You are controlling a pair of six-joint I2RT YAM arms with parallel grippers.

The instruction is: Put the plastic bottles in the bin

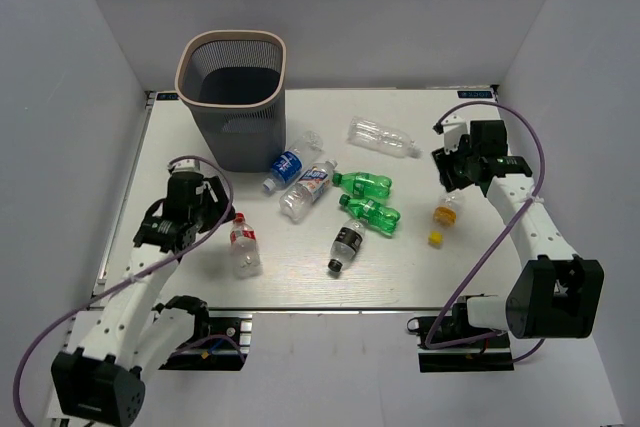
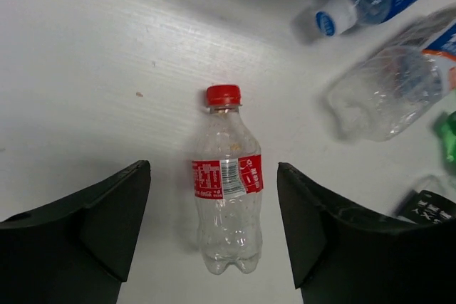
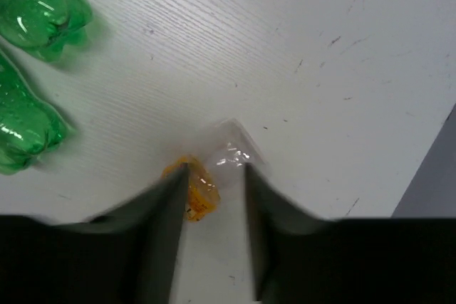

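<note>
Our left hand (image 2: 214,169) hangs wide open over the red-labelled bottle (image 2: 226,197), one finger on each side, touching nothing. Our right hand (image 3: 212,169) hovers above the orange bottle (image 3: 198,194) on the table (image 1: 400,272) — jaws not yet beside it. The bin (image 1: 232,37) stands far left — the other bottles (image 1: 365,184) lie beside it.

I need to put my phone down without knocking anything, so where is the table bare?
Bare: the back strip right of the bin, behind the clear bottle; also the near edge between the red-label bottle and the dark-label bottle. Crowded: the middle, where the blue-label bottle and the two green bottles lie close together.
</note>
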